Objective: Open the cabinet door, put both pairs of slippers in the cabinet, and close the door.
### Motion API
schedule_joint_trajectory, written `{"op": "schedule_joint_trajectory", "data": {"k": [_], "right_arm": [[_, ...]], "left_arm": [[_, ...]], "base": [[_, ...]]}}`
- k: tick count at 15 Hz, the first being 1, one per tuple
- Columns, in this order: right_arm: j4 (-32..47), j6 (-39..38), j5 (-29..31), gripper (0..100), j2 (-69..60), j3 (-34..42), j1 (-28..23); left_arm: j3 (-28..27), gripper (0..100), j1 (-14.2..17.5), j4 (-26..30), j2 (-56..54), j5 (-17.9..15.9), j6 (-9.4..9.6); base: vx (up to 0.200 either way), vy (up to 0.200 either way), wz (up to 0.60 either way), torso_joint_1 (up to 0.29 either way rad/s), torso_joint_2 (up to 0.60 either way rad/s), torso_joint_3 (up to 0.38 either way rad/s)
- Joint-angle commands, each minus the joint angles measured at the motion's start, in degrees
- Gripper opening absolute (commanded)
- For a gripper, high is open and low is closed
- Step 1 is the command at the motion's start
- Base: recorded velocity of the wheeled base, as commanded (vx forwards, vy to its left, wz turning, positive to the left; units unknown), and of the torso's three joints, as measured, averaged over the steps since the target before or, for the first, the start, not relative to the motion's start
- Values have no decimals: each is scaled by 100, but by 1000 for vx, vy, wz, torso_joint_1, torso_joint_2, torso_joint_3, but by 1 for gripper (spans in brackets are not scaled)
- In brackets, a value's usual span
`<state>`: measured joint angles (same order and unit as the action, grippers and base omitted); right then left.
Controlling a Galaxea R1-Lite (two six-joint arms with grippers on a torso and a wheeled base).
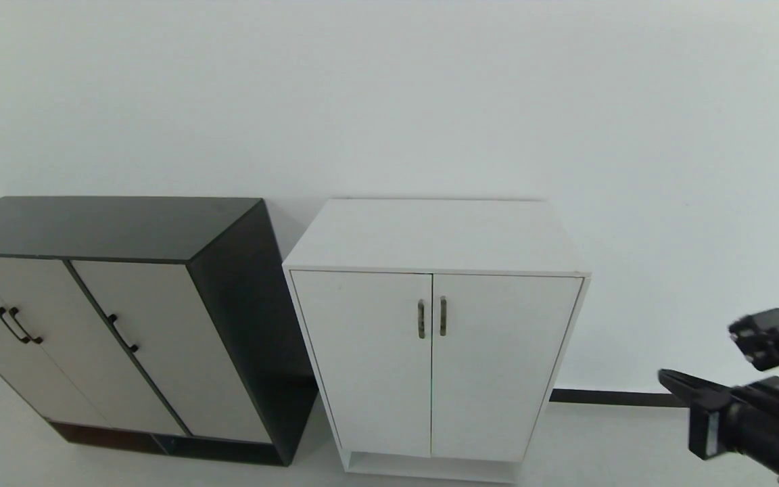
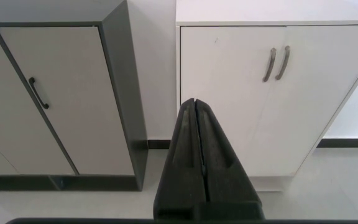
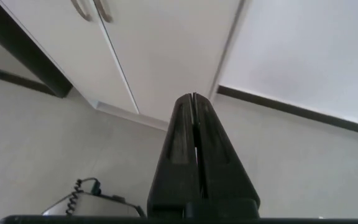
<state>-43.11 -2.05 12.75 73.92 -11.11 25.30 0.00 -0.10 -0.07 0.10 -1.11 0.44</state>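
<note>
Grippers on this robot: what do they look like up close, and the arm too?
Both the left gripper and right gripper are matte black wedges: two long flat fingers tapering to a narrow tip. The right arm is black too, built of boxy blocks.

The pale floor (image 1: 599, 446) bears a white cabinet (image 1: 433, 338) with a black cabinet (image 1: 159, 338) just beside it.

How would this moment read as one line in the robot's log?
white cabinet: both doors shut | black cabinet: doors shut | left hand: shut, empty | right hand: shut, empty, right of white cabinet
</note>
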Motion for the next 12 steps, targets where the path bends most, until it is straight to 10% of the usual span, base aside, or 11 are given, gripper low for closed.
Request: {"op": "schedule_joint_trajectory", "data": {"k": [1, 5, 12], "right_arm": [[1226, -6, 281, 0, -2567, 1058, -165], [4355, -85, -1, 0, -5740, 1023, -1071], [4328, 134, -1029, 0, -6680, 1111, -1448]], "left_arm": [[0, 0, 1, -1, -1, -3, 0], [0, 0, 1, -1, -1, 5, 0], [0, 0, 1, -1, -1, 5, 0]], "base": [[0, 0, 0, 0, 0, 0], [0, 0, 0, 0, 0, 0], [0, 0, 0, 0, 0, 0]]}}
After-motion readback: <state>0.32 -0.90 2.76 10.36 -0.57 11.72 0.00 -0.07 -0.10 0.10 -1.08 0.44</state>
